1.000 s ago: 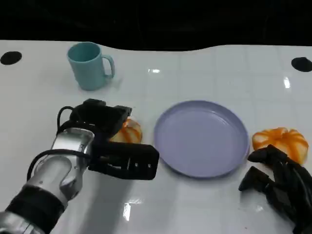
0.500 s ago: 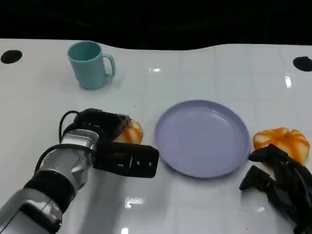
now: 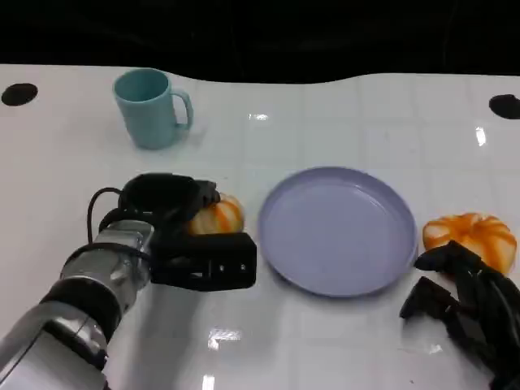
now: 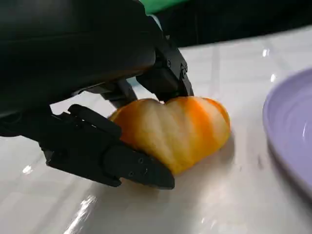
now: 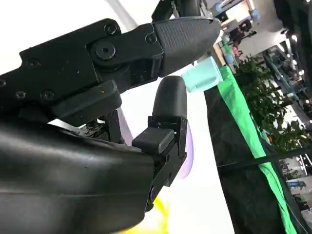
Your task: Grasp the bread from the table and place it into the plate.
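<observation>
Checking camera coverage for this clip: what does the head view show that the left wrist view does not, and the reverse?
Head view alone: the teal mug, a second orange bread by the right hand, and the whole purple plate, which holds nothing.

Left wrist view alone: the close contact, with black fingers on the far and near sides of the bread, which sits on the white table.

Both: the left hand at that bread, beside the plate's edge.
</observation>
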`<state>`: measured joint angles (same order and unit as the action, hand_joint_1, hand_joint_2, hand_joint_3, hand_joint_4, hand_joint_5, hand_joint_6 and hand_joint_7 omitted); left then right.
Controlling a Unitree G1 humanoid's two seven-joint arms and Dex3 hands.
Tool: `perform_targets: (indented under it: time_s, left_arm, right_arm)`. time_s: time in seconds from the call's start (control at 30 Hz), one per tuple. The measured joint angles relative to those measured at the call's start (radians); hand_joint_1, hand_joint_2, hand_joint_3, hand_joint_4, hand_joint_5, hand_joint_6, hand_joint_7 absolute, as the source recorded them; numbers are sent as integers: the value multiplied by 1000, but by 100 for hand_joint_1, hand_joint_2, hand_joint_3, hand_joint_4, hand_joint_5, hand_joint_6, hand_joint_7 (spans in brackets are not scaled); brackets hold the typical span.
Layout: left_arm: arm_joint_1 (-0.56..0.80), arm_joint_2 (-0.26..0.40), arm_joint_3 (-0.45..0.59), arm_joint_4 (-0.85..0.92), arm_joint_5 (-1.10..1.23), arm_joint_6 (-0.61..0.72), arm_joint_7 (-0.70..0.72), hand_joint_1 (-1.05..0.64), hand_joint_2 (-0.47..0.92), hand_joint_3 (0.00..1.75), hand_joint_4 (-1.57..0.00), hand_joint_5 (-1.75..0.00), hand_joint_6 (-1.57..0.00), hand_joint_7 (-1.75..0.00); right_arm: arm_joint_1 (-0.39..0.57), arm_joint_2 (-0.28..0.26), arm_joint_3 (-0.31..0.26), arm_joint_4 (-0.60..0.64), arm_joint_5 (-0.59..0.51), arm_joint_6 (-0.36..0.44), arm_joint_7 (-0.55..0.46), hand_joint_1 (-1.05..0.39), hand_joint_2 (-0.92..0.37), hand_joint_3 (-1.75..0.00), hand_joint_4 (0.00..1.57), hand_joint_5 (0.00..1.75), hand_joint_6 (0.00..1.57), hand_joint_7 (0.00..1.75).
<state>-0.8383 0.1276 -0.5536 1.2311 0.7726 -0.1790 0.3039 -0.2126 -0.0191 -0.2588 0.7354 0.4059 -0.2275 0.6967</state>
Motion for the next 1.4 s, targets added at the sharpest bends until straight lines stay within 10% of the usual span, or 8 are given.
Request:
perform_targets:
  time_s: [0.57,1.4]
  left_arm:
    - [35,-30,134,-22,-165,-155,202,-13,53,117,-90,-175,-69,-175]
    - [-91,-150,45,-101,-147,-311,4,-16,47,122,-93,-175,-73,-175]
  right_arm:
    - [-10,-2,-4,7,11,20,1,-54,-92,-16,65,156,60,122]
    - [-16,-1,-1,8,17,30,1,-53,-92,-18,64,159,58,126]
